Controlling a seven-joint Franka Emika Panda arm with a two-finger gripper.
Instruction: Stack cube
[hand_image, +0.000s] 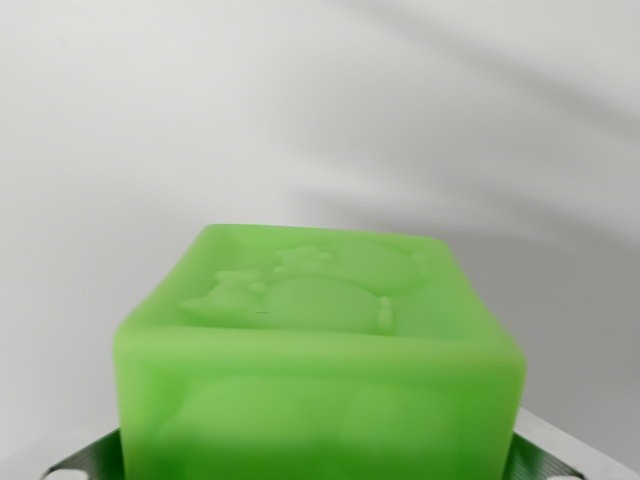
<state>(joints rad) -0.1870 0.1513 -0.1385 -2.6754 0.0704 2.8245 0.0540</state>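
Note:
A bright green cube (320, 350) fills the lower middle of the wrist view, very close to the camera. Its top face carries a raised animal relief. My gripper (320, 468) sits at the bottom edge of the picture. One grey fingertip (85, 462) shows at the cube's left side and another fingertip (565, 452) at its right side, both pressed against it, so the gripper is shut on the cube. The cube's lower part and the pads are hidden. No other cube is in view.
Behind the cube lies a plain white surface (300, 110) with soft grey shadows running across the upper right.

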